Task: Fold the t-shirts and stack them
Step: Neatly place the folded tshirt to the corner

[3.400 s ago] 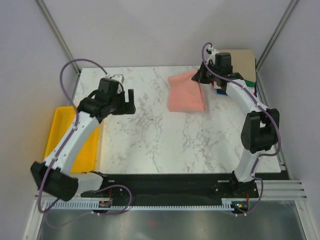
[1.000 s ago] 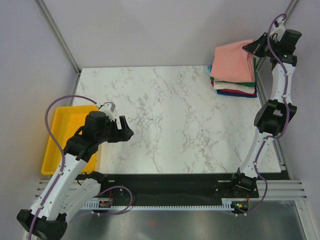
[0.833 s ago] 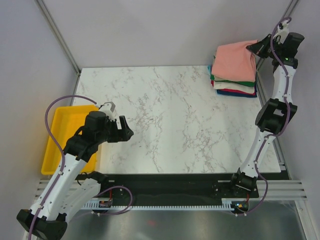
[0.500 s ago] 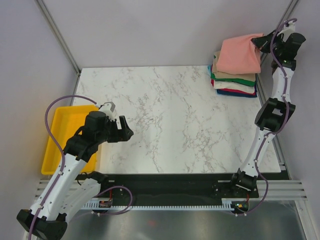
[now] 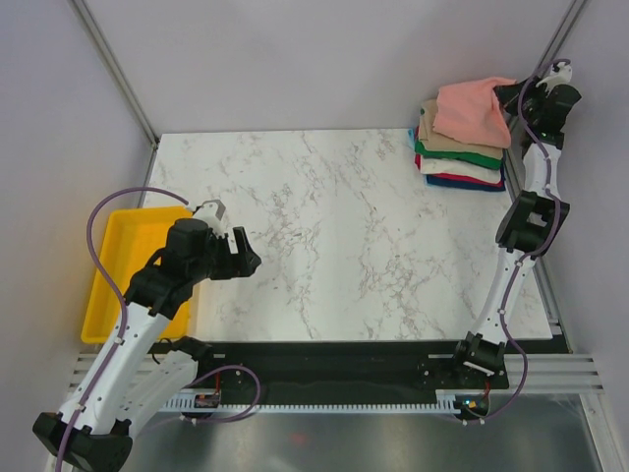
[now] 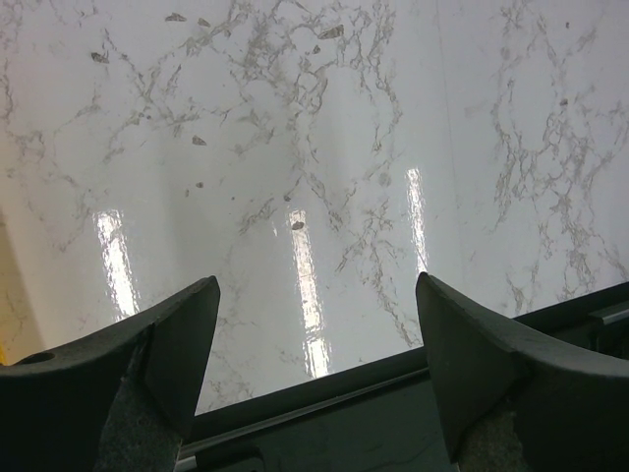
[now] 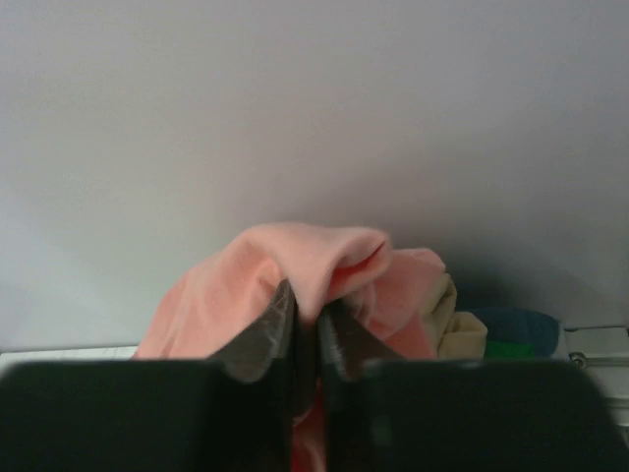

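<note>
A stack of folded t-shirts stands at the table's back right corner, tan [image 5: 444, 146], green [image 5: 470, 154], white [image 5: 457, 169] and blue [image 5: 462, 184] layers showing. The salmon-pink t-shirt [image 5: 474, 110] lies bunched on top, its right edge raised. My right gripper [image 5: 507, 97] is at that raised edge. In the right wrist view a fold of the pink t-shirt [image 7: 226, 295] sits pinched between the narrow jaws of the right gripper [image 7: 310, 307]. My left gripper [image 5: 250, 258] hovers open over bare marble near the front left; the left wrist view shows the left gripper [image 6: 316, 285] holding nothing.
A yellow tray [image 5: 113, 265] sits on the table's left side beside the left arm. The marble table [image 5: 344, 216] ends at a dark front rail [image 6: 324, 403]. The back wall stands close behind the stack, and a metal frame post [image 5: 560, 39] rises by the right arm.
The right gripper carried the pink t-shirt's edge up and to the right; the shirt now sits bunched on the stack. The left arm has moved toward the table's front and slightly down.
</note>
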Robot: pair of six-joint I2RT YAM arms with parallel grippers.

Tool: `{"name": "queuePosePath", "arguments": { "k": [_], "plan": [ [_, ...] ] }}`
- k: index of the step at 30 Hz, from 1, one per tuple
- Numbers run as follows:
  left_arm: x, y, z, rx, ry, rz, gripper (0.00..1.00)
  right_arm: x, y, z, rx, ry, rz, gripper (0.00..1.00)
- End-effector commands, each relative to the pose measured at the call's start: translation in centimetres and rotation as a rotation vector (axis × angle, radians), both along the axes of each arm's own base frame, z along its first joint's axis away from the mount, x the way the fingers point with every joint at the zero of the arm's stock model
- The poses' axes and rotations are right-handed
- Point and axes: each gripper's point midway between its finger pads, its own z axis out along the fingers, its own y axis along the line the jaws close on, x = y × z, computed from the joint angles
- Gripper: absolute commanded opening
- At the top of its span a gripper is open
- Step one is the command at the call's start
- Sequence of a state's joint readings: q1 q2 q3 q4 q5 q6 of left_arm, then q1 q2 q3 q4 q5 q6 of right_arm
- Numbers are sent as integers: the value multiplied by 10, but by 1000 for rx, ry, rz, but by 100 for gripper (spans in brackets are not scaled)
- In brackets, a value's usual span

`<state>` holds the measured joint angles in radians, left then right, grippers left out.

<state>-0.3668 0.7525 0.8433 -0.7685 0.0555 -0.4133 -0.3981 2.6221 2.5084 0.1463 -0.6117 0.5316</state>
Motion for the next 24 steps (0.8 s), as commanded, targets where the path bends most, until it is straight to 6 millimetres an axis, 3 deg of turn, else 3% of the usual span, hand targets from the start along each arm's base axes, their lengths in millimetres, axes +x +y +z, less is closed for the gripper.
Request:
{"name": "queuePosePath", "arguments": {
  "k": [1,2,3,4,7,13,14,18,21,24],
  "plan": [
    [5,-1,9,-28,-37,26,88,8,-26,44,-64,-147,-147,25],
    [5,0,10,-27,-40,30,88,7,-28,44,-75,-141,-161,62],
    [5,0,10,-27,-39,29,88,7,-31,41,-86,-130,-177,82],
    [5,0,10,-28,-40,29,88,7,-36,41,-100,-119,-203,96],
    [4,-1,10,-30,-39,23,88,-2,-56,44,-163,-73,-310,98],
    [4,-1,11,-32,-47,21,88,-36,-79,105,-181,-103,-456,98],
    [5,-1,12,-33,-48,24,88,-44,-74,121,-176,-122,-448,98],
    [4,0,13,-35,-54,23,88,-57,-40,145,-151,-140,-371,98],
    [4,1,15,-36,-63,27,88,-61,-4,148,-165,-128,-325,98],
    [3,1,16,-38,-66,26,88,-55,25,135,-160,-100,-268,98]
  ]
}}
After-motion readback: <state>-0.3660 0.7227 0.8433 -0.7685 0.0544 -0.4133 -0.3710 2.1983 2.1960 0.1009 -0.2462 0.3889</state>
